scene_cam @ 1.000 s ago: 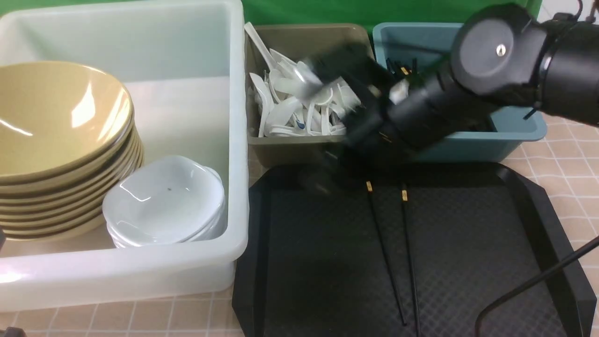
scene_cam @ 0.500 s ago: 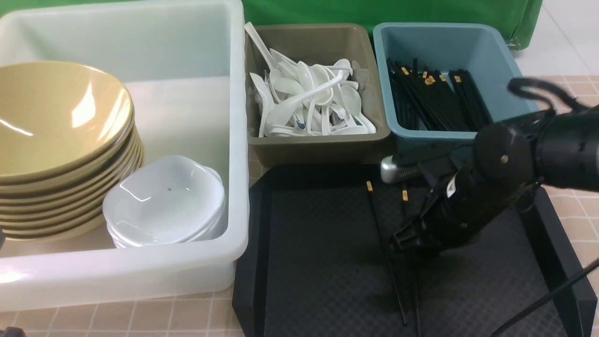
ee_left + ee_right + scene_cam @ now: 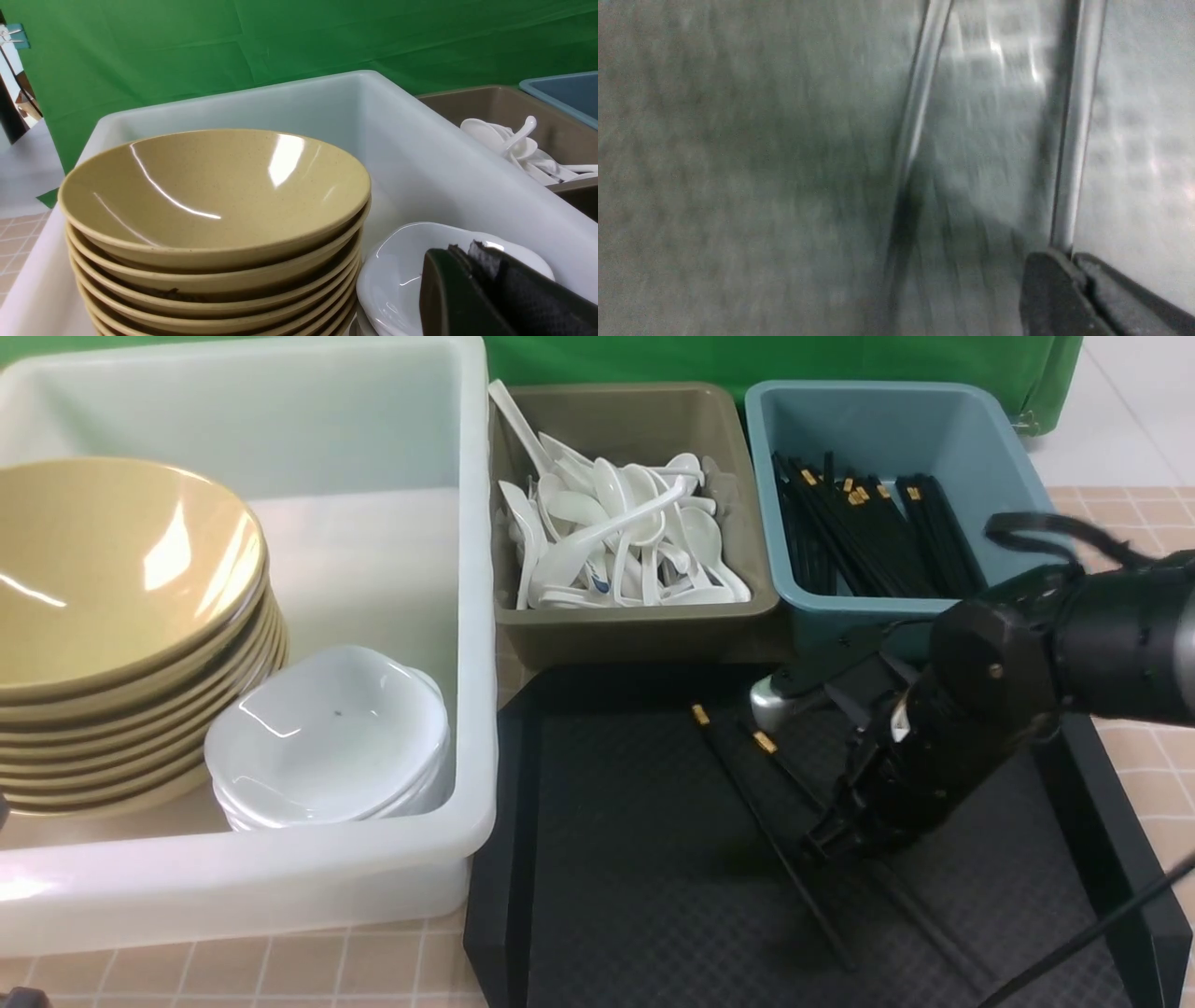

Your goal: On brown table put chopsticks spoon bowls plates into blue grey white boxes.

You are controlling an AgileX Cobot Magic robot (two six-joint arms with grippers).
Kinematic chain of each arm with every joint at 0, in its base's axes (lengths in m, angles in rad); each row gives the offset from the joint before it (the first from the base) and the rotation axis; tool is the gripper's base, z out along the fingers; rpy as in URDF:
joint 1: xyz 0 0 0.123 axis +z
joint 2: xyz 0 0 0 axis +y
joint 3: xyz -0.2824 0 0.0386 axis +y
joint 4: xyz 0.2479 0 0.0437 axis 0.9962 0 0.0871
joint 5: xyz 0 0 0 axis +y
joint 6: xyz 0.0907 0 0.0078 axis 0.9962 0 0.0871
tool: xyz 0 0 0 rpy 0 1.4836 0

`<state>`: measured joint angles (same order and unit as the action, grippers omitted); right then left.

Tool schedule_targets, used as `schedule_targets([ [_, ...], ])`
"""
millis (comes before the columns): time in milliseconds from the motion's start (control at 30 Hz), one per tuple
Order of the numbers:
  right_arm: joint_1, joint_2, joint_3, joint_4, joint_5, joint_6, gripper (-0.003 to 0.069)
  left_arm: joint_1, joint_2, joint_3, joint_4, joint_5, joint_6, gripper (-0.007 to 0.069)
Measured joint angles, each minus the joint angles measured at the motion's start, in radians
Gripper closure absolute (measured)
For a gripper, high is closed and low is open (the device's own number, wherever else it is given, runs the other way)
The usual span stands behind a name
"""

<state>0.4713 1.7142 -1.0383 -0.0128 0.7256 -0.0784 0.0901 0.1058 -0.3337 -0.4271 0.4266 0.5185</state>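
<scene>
On my left, the left tool (image 3: pixel 462 249) hangs empty with its fingers pressed together, close by the plates (image 3: pixel 327 728). They sit beside the stacked bowls (image 3: pixel 112 579) in the white box (image 3: pixel 471 616), whose far half is open. Next, the grey box (image 3: pixel 635 635) is heaped with spoons (image 3: pixel 616 541), and the blue box (image 3: pixel 887 429) holds a bundle of sticks (image 3: pixel 868 541). In front, two chopsticks (image 3: pixel 747 775) lie slanted on the black tray (image 3: pixel 607 896). The right tool (image 3: pixel 826 840) is pinched on one, low inside the raised rim. Bare worktop (image 3: pixel 1172 784) lies beyond.
</scene>
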Motion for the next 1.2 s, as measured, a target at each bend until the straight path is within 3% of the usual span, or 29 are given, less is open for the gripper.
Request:
schedule_targets([
  [233, 0.0, -0.255, -0.054, -0.05, -0.011, -0.042, 0.0603, 0.0, 0.0, 0.0, 0.0, -0.001, -0.002, 0.0622],
  [367, -0.016, -0.32, -0.085, -0.165, -0.307, -0.043, 0.0603, 0.0, 0.0, 0.0, 0.0, -0.002, -0.002, 0.0622],
  [500, -0.113, -0.221, -0.105, -0.206, -0.794, -0.035, 0.0589, 0.0, 0.0, 0.0, 0.0, -0.002, -0.002, 0.0622],
  [600, -0.174, -0.117, -0.156, -0.21, -0.875, 0.011, 0.0545, 0.0, 0.0, 0.0, 0.0, -0.002, -0.002, 0.0622],
  [733, -0.247, 0.033, -0.247, -0.212, -0.789, 0.117, 0.0404, 0.0, 0.0, 0.0, 0.0, -0.002, -0.002, 0.0622],
  [800, -0.249, 0.052, -0.266, -0.212, -0.66, 0.133, 0.0351, 0.0, 0.0, 0.0, 0.0, -0.002, -0.006, 0.0622],
  [933, -0.202, 0.032, -0.287, -0.212, -0.393, 0.136, 0.033, 0.0, 0.0, 0.0, 0.0, -0.002, -0.006, 0.0622],
  [1033, -0.092, 0.019, -0.292, -0.156, -0.046, 0.135, 0.034, 0.0, 0.0, 0.0, 0.0, -0.002, -0.009, 0.0622],
  [1200, 0.057, 0.081, -0.22, -0.102, 0.08, 0.07, 0.0367, 0.0, 0.0, 0.0, 0.0, -0.002, -0.009, 0.0622],
])
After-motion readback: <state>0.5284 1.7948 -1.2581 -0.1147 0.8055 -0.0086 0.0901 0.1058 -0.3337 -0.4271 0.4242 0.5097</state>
